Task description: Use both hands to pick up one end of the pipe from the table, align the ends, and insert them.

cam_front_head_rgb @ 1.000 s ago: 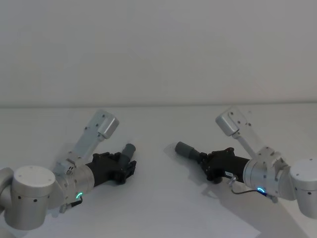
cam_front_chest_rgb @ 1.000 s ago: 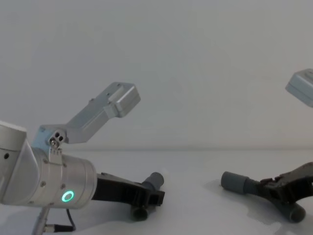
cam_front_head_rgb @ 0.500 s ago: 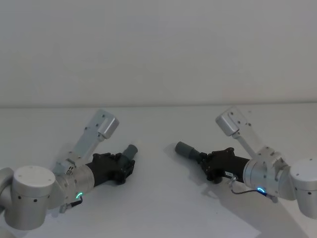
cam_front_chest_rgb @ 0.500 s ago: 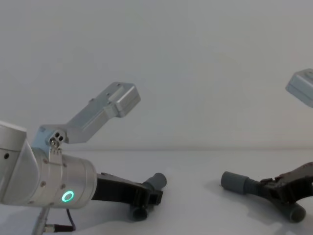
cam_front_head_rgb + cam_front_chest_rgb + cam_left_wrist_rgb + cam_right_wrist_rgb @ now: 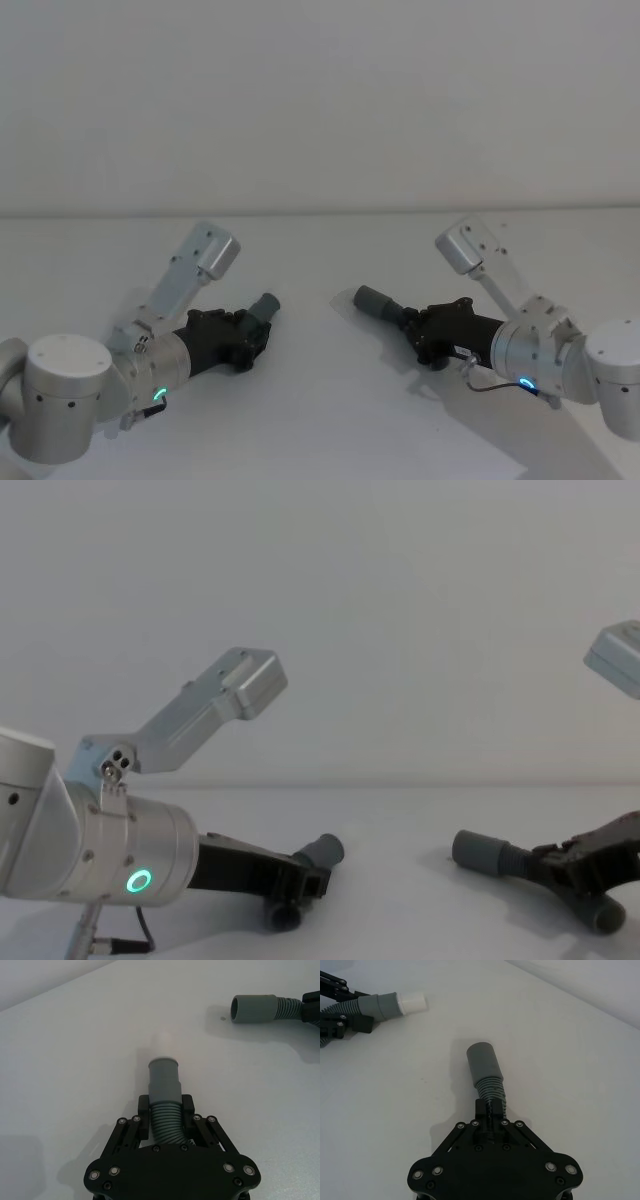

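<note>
The left gripper [image 5: 165, 1110] clamps the left pipe piece [image 5: 164, 1080] toward the table's [image 5: 320, 400] left edge, the right gripper [image 5: 491, 1107] the right pipe piece [image 5: 482, 1062] opposite; the right wrist view shows the former's white tip [image 5: 412, 1002].

Left gripper [image 5: 303, 880] holds short piece [image 5: 323, 850] — right gripper [image 5: 562, 866] (right edge) holds ribbed piece [image 5: 482, 852].

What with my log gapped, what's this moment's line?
left claw: shut on short pipe; right claw: shut on long pipe; tip, collar apart
</note>
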